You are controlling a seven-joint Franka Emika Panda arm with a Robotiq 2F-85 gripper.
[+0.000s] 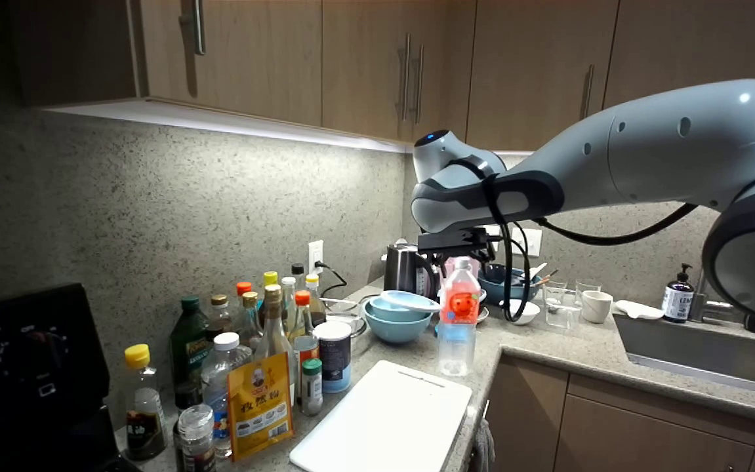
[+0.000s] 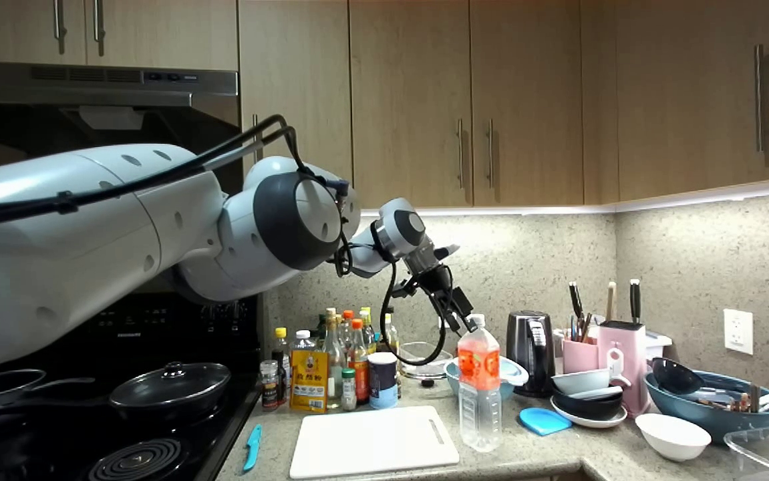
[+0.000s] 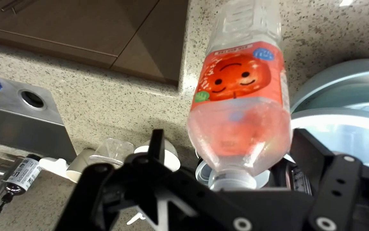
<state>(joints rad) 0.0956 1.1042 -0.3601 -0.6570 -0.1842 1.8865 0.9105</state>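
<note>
The end effector (image 3: 229,141) stands wide open and has hold of nothing. Its fingers (image 3: 156,146) lie on either side of the bottle (image 3: 235,128), with a visible gap at the left of the wrist view; whether the finger at the right makes contact cannot be told. The bottle is upright on the surface (image 2: 531,457), with its cap (image 2: 478,321) on. Its red label (image 3: 239,73) bears a smiling face. In both exterior views the end effector is near the cap.

The bottle stands just beside the white board (image 2: 371,444). Blue bowls (image 1: 393,331) are near it. The kettle (image 2: 530,354) stands by the wall. Condiments (image 2: 359,361) are grouped past the board, with a yellow packet (image 2: 309,381) in front and a canister (image 2: 383,381) at the side. A blue tool (image 2: 252,447) lies between board and stove (image 2: 207,437). A lidded pan (image 2: 170,391) rests on the stove. Soap (image 1: 677,298) stands beside the sink (image 1: 712,344).
</note>
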